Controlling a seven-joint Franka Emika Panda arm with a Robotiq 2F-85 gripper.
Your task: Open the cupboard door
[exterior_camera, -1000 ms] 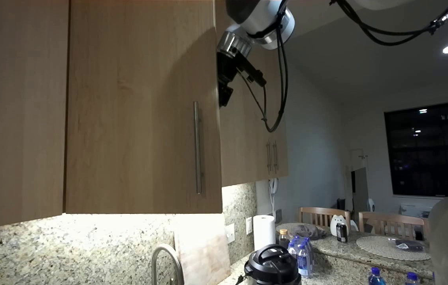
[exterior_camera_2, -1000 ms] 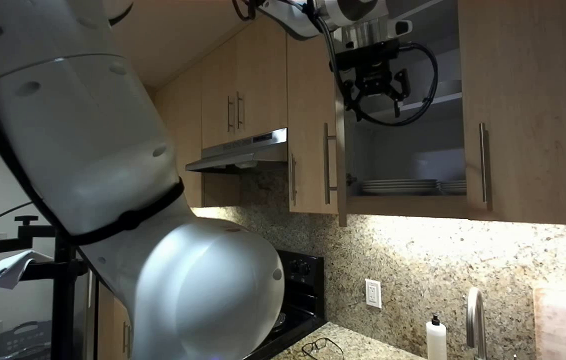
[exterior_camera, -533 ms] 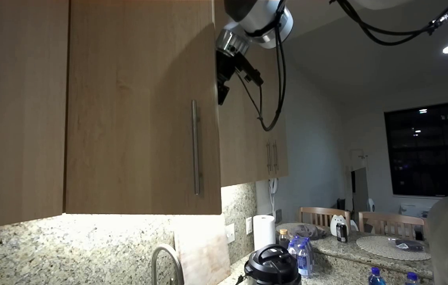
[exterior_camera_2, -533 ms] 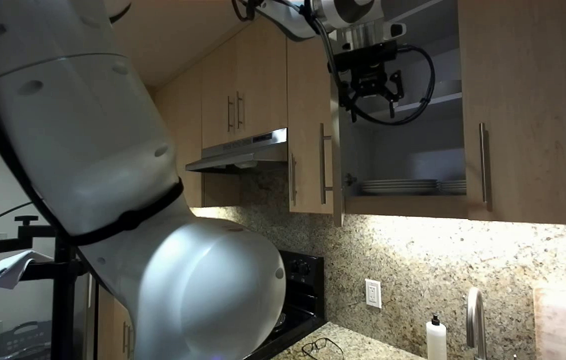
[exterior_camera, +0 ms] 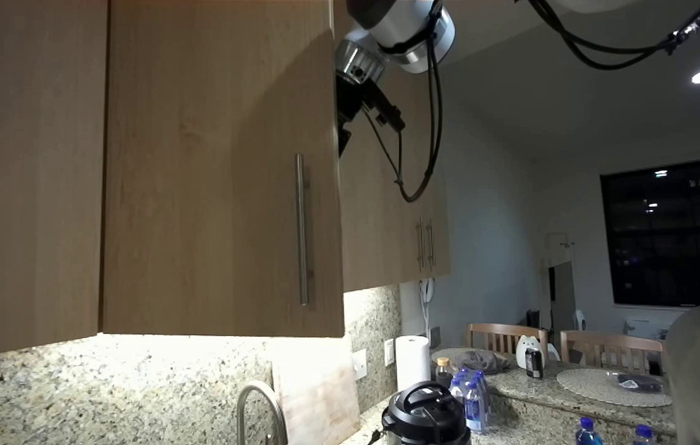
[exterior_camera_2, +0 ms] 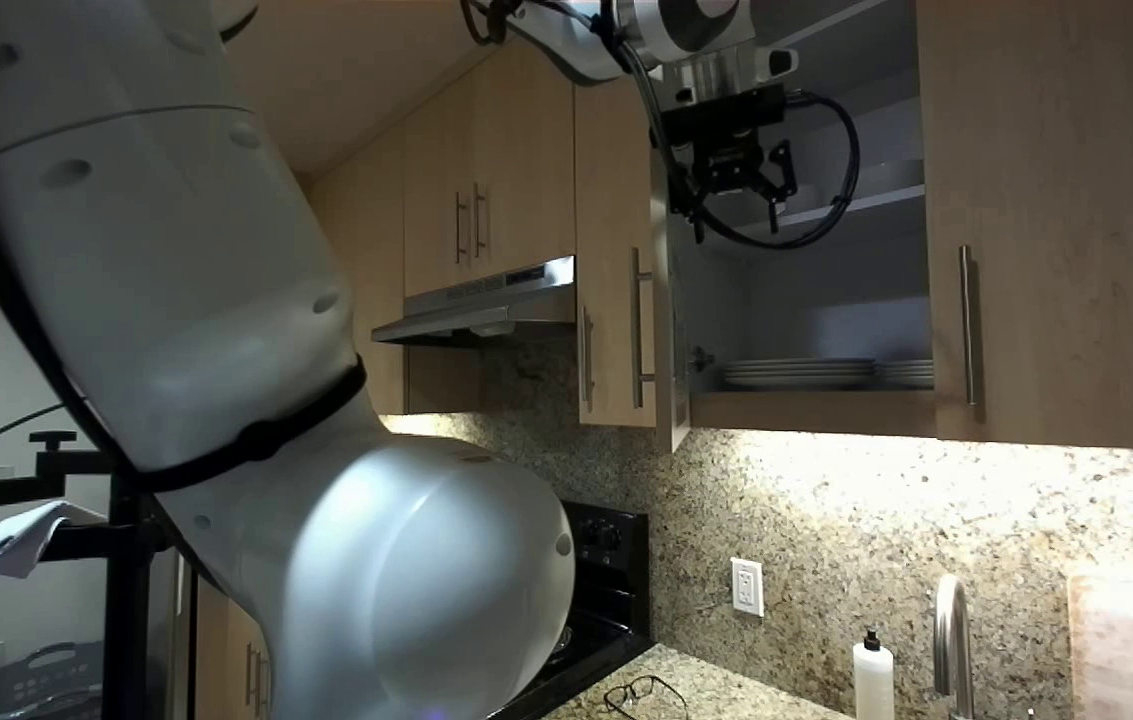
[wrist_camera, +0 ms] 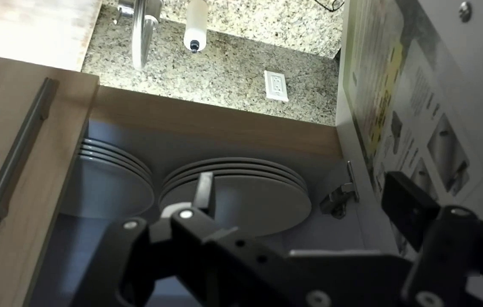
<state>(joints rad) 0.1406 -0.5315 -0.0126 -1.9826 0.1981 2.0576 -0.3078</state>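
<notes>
One door (exterior_camera: 201, 185), in both exterior views, stands open, hinged at one side of the cupboard (exterior_camera_2: 811, 410). My two fingers (wrist_camera: 409, 209) are released, spread well apart; one is near the door's inner face, contact I cannot tell. Inside I count two plate stacks (wrist_camera: 258, 204); below, one outlet (wrist_camera: 276, 86), one bottle (wrist_camera: 195, 30), one tap (wrist_camera: 140, 38).
</notes>
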